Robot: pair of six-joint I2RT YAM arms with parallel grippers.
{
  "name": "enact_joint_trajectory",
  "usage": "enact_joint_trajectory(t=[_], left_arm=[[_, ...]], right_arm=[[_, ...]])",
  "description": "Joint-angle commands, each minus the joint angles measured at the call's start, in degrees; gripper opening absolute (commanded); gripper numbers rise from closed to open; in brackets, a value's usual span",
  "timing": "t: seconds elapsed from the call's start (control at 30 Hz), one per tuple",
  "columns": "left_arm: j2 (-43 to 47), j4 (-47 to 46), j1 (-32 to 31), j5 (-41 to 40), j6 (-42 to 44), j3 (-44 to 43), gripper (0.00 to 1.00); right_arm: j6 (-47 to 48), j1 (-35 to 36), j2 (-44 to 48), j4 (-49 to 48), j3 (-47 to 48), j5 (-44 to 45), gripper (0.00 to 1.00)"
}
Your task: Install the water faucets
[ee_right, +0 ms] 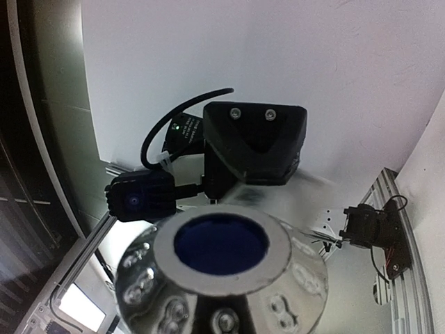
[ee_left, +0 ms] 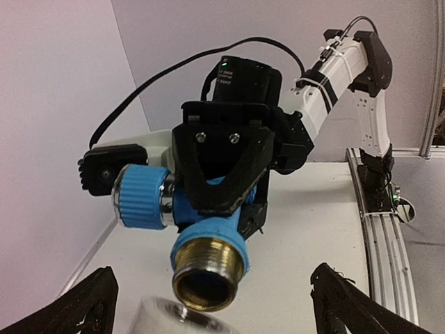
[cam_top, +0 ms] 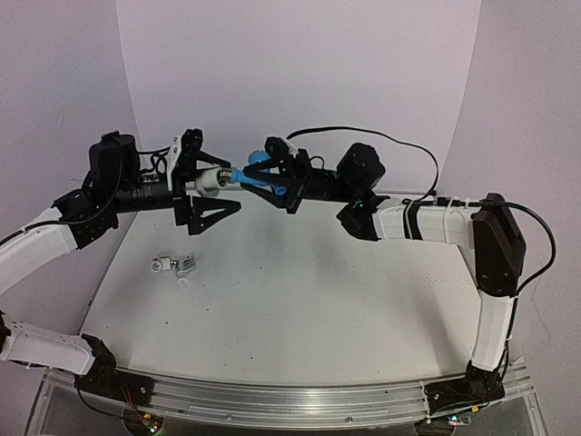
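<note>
Right claw (cam_top: 277, 182) is clamped on the light blue faucet (cam_top: 252, 176), held in mid-air. A white fitting (cam_top: 208, 183) sits at its threaded end, between the wide-spread fingers of the left claw (cam_top: 205, 178). The silver faucet (cam_top: 174, 264) lies on the surface (cam_top: 318, 300).

You've got a lt-blue faucet (ee_left: 201, 233) w/ ribbed blue knob (ee_left: 142, 198) & brass-toned thread (ee_left: 207, 275), silver-grey faucet (cam_top: 177, 264) on the white desk (cam_top: 318, 300), white fitting (cam_top: 207, 183), left pincer (cam_top: 213, 177) & right pincer (cam_top: 272, 175) both black, backdrop (cam_top: 300, 73) pale lilac.
</note>
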State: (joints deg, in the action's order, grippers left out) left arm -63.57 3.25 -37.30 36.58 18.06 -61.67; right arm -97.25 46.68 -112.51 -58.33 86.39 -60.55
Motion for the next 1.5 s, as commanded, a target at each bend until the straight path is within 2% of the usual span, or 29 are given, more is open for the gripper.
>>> enact_joint_trajectory(t=[0.0, 0.1, 0.2, 0.33, 0.4, 0.43, 0.5, 0.57, 0.6, 0.73, 0.8, 0.97, 1.1, 1.13, 1.2, 1.3, 1.47], left_arm=[[6.13, -1.55, -0.49, -5.72, -10.82, 2.73, 1.0], [9.04, -2.21, -0.49, -7.67, -15.27, 4.55, 1.0], [8.79, -2.14, -0.49, -13.64, -23.43, 4.18, 1.0], [6.39, 0.56, -0.49, -17.71, -34.69, 3.5, 0.97], [4.02, 2.74, -0.5, -22.67, -41.91, 3.42, 0.91], [1.96, 6.49, -0.49, -27.97, -47.32, 2.79, 0.91], [-1.17, 12.12, -0.41, -34.81, -52.21, 1.46, 0.89], [-3.65, 17.51, -0.25, -41.2, -57.27, 0.61, 0.89], [-5.58, 21.33, -0.06, -44.79, -60.92, 0.47, 0.9], [-6.71, 30.3, 1.4, -55.02, -66.63, 2.64, 0.98], [-7.18, 32.3, 4.46, -55.18, -66.44, 3.58, 0.98], [-4.54, 34.25, 20.16, -47.92, -69.91, 9.29, 0.99], [-1.64, 34.02, 25.32, -46.44, -71.51, 14.29, 0.99], [-2.47, 34.17, 25.53, -45.63, -71.27, 14.87, 0.98], [-4.95, 34.85, 25.55, -41.76, -70.73, 15.65, 0.88], [-8.92, 37.3, 24.24, -36.8, -74.19, 16.15, 0.85], [-13.45, 45.16, 15.55, -44.36, -82.11, 13.84, 0.87]], right_arm=[[-6.22, -1.9, 1.02, -18.96, -4.82, 4.83, 0.0], [-8.94, -3.08, -0.34, -24.91, -8.96, 6.14, 0.0], [-4.07, -4.55, 1.2, -24.24, -13.81, 4.85, 0.0], [12.2, -8.82, 6.06, -11.02, -23.98, 2.91, 0.0], [20.75, -11.15, 8.35, -2.46, -28.16, 3.88, 0.0], [25.48, -12.31, 9.74, 2.99, -30.02, 4.58, 0.0], [32.96, -13.13, 11.41, 10.74, -31.5, 6.1, 0.0], [39.81, -13.21, 12.91, 17.26, -31.6, 7.84, 0.0], [46.18, -13.19, 14.15, 25.7, -31.03, 9.64, 0.0], [56.57, -13.19, 17.44, 38.41, -29.58, 13.13, 0.0], [58.67, -13.19, 18.17, 40.13, -29.57, 13.64, 0.0], [60.05, -13.19, 19.37, 40.92, -30.41, 13.58, 0.0], [60.94, -13.19, 20.92, 40.92, -31.42, 13.25, 0.0], [61.14, -13.19, 21.27, 40.92, -31.6, 13.15, 0.0], [61.48, -13.19, 21.66, 40.88, -31.81, 12.52, 0.0], [61.41, -13.19, 22.03, 40.77, -31.94, 12.13, 0.0], [61.59, -13.19, 22.95, 40.19, -32.69, 12.44, 0.0]])
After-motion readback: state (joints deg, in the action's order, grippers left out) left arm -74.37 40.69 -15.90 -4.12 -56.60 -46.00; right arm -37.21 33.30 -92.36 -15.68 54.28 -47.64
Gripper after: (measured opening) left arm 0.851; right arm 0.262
